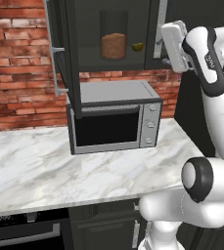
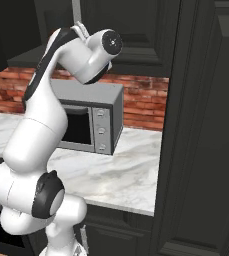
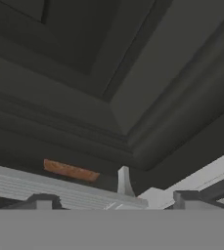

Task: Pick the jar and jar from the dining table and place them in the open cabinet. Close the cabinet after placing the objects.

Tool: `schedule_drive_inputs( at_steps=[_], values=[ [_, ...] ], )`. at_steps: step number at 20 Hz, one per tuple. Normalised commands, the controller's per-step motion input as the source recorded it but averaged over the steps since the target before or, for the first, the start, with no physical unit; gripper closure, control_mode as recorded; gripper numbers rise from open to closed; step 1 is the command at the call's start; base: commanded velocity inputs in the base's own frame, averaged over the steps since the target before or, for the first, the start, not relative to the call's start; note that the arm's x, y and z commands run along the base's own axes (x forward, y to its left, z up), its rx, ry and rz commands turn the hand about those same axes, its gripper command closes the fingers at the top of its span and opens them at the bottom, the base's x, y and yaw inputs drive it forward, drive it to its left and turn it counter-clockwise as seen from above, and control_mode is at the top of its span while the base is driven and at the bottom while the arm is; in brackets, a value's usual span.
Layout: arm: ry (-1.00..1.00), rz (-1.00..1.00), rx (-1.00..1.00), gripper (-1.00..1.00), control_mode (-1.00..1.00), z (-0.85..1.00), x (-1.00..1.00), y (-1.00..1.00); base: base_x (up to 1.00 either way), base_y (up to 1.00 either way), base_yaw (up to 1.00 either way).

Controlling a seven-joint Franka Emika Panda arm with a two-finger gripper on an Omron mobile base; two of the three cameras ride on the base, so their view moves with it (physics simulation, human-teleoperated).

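You face a brick wall above a marble counter (image 1: pixel 59 166), jar (image 1: pixel 113 45) with reddish-brown filling upright on the shelf of the open cabinet (image 1: pixel 72 53), small yellow fruit (image 1: pixel 137 47) just right of it, microwave (image 1: pixel 114 117) below, gripper (image 3: pixel 113 201) near the silver handle (image 3: pixel 50 188), fingers (image 3: pixel 40 200) apart, holding nothing you can see.

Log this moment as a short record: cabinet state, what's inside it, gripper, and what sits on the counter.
cabinet: upper wall unit, left door swung open, interior shelf exposed
jar: reddish-brown filling, standing upright on the cabinet shelf
yellow object: small, on the same shelf, right of the jar
second jar: not identifiable in these views
gripper: raised at the cabinet's right door by its silver handle; jaws apart, nothing between them
microwave: steel, on the marble counter under the cabinet
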Motion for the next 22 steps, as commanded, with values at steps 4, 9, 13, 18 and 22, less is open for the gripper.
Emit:
schedule_drive_inputs(
  at_steps=[4,9,13,18,22],
  values=[
    [0.00,0.00,-0.01,-1.00,-1.00,-0.33,0.34,-0.01,0.00,0.00,0.00],
    [-0.01,0.00,-0.02,-1.00,-1.00,-0.61,0.11,-0.11,0.00,0.00,0.00],
    [-0.03,-0.01,-0.05,-1.00,-1.00,-0.62,0.05,-0.12,0.00,0.00,0.00],
    [0.00,-0.02,-0.08,-1.00,-1.00,-0.62,0.05,-0.07,0.00,0.00,0.00],
    [0.00,-0.01,-0.07,-1.00,-1.00,-0.65,0.00,-0.05,0.00,0.00,0.00]
  ],
)
